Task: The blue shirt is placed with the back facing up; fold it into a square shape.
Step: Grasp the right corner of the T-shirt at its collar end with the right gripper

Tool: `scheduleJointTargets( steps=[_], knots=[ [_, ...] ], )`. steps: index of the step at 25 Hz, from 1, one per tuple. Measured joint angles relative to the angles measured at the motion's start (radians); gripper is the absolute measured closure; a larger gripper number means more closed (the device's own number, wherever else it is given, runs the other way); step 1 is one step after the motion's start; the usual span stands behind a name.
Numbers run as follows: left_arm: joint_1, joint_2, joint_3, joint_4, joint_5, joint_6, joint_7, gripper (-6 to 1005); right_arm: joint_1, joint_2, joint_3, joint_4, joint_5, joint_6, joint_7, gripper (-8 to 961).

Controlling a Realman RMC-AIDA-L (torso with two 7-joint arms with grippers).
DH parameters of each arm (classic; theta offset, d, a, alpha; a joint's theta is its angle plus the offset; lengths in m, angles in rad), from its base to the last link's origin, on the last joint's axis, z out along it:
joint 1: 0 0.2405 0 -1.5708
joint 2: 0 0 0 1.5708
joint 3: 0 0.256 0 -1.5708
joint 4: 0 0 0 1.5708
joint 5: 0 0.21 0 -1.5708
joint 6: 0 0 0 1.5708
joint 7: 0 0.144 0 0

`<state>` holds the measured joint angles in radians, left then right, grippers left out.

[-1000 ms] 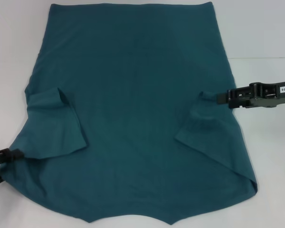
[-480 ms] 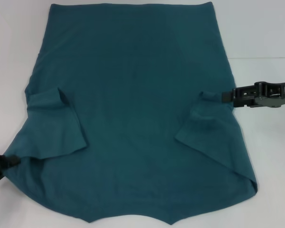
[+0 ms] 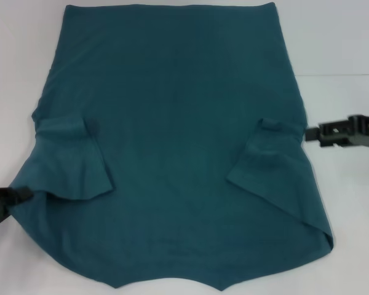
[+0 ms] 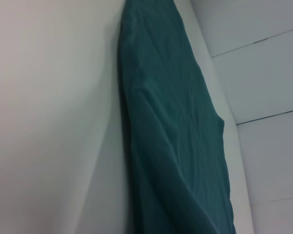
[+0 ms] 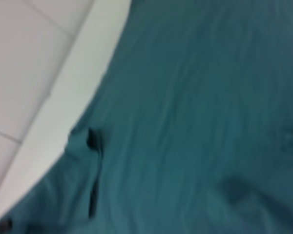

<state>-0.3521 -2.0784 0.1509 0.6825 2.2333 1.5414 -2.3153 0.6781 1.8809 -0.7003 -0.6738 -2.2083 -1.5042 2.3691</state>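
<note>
Sleeves are lying folded inward on the blue shirt (image 3: 172, 141) spread flat on the table (image 3: 344, 49), between the left gripper (image 3: 12, 198) and right gripper (image 3: 313, 132), the left one shut and the right one with a finger opening I cannot tell, so each should be gripping a side edge squarely.

Head view: high, looking down on whole blue shirt (image 3: 178, 153). Wrist views: low, close, apparently grazing same cloth.

Bright, even light falls from above, the blue shirt (image 3: 172, 141) casts faint shadows, and the right wrist view is blurred.
</note>
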Motion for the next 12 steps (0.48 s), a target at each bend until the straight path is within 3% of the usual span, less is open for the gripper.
scheduleJointTargets(
  steps=[1,2,6,9,12],
  knots=[
    [-0.006,0.001,0.002,0.0,-0.001,-0.002,-0.004,1001,-0.001,-0.024,-0.008,0.0,-0.035,-0.049,0.017,317],
    [-0.006,0.001,0.002,0.0,-0.001,-0.002,-0.004,1000,-0.001,-0.024,-0.008,0.0,-0.035,-0.049,0.017,317],
    [-0.019,0.002,0.007,0.0,-0.001,-0.009,-0.008,1000,-0.008,-0.06,-0.003,-0.009,-0.125,-0.122,0.07,317],
    [-0.026,0.002,0.009,-0.004,0.003,-0.019,-0.009,1000,-0.012,-0.066,-0.004,-0.011,-0.186,-0.155,0.076,317],
    [-0.032,0.003,0.009,-0.013,0.005,-0.031,-0.01,1001,-0.014,-0.057,-0.008,-0.007,-0.239,-0.171,0.067,318]
  ],
)
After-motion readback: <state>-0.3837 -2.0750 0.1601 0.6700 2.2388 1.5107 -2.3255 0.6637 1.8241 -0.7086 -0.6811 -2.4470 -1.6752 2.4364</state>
